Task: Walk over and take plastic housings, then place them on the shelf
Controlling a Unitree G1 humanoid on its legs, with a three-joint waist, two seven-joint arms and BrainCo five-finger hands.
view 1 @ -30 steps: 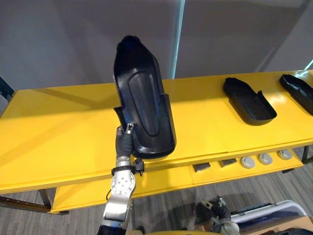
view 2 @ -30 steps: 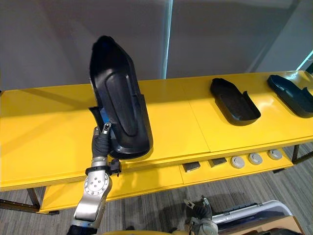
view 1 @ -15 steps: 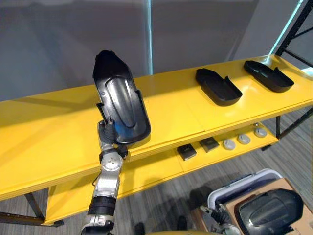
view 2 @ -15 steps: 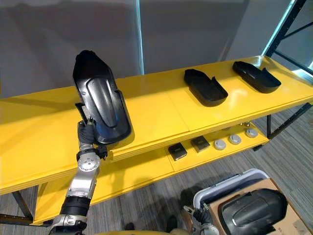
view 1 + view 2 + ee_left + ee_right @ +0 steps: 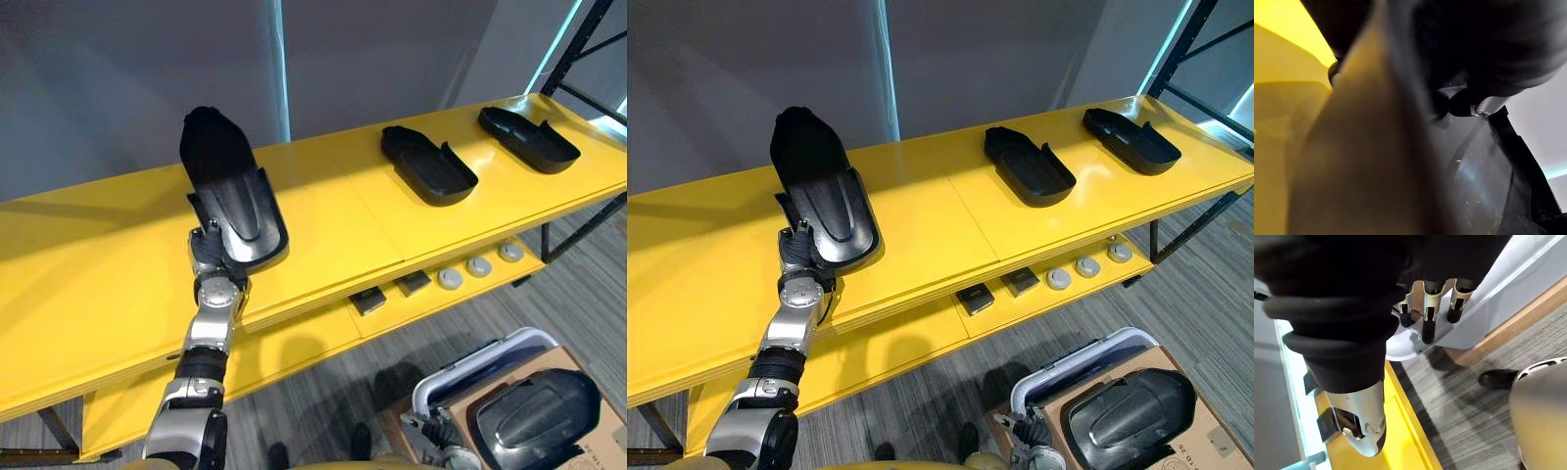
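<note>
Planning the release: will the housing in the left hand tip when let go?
Probably: the housing stands steeply on end in the left hand, so it may fall flat. Held by one edge without sagging, it looks stiff.

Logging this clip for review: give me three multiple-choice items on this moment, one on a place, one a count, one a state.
1. Where is the housing held by the left hand? A in a box; B on the lower board; C at the shelf's top board, left of the others.
2. How many other housings lie on that board? A one; B two; C four.
3. The left hand is: A shut on the housing; B open; C flat on the shelf.
1 C: it stands tilted at the top board. 2 B: two lie to its right. 3 A: it grips the housing's lower edge.
</note>
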